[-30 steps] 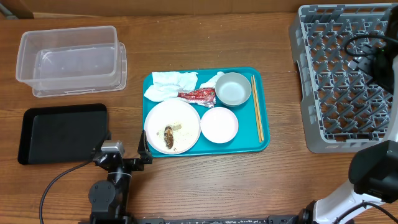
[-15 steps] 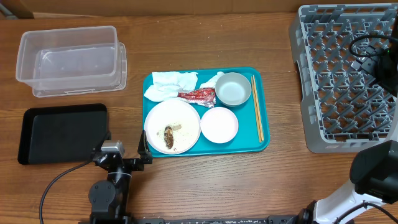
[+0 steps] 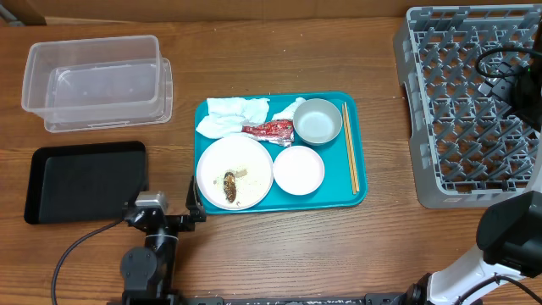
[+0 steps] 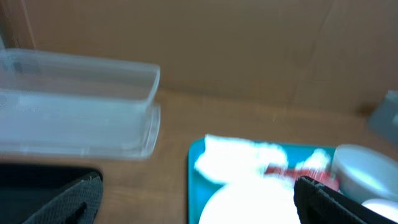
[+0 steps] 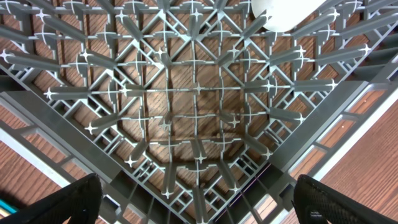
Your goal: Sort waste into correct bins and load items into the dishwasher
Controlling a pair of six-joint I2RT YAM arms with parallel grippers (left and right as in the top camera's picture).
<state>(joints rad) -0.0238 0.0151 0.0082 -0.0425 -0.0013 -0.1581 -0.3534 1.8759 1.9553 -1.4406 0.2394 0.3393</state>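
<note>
On the teal serving tray (image 3: 360, 196) lie crumpled white tissues (image 3: 230, 115), a red wrapper (image 3: 269, 130), a grey-green bowl (image 3: 318, 121), a small plate (image 3: 298, 169), chopsticks (image 3: 350, 157), and a large white plate (image 3: 246, 159) with a brown scrap (image 3: 229, 186) and crumbs. My left gripper (image 3: 166, 207) hovers open at the table's near edge, left of that plate; its view shows the blurred tissues (image 4: 242, 162), wrapper (image 4: 286, 171) and plate (image 4: 249, 202) ahead of the left gripper (image 4: 199, 199). My right gripper (image 5: 199, 205) hangs open above the grey dish rack (image 5: 193, 106), empty.
The clear tub (image 3: 93, 80) stands at the back left, with the black tray (image 3: 85, 180) in front of it. The dish rack (image 3: 466, 110) fills the right side. A white rounded shape (image 5: 283, 12) shows at the right wrist view's top edge; I cannot tell what it is.
The right gripper shifted slightly over the rack a second ago, then held. The left gripper barely moved. Nothing on the tray moved.
</note>
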